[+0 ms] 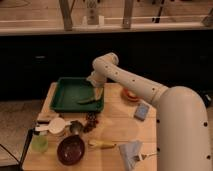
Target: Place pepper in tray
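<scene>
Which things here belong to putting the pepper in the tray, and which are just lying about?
Part of the job:
- pepper, lying inside the tray near its right front corner
- tray
- gripper, low over the tray's right edge, beside the pepper

Lying about:
- brown bowl
- yellowish item
- blue sponge
- green cup
- white cup

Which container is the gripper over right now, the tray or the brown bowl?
The green tray: the gripper hangs over its right end by the pepper. The bowl sits far nearer the front edge.
</scene>
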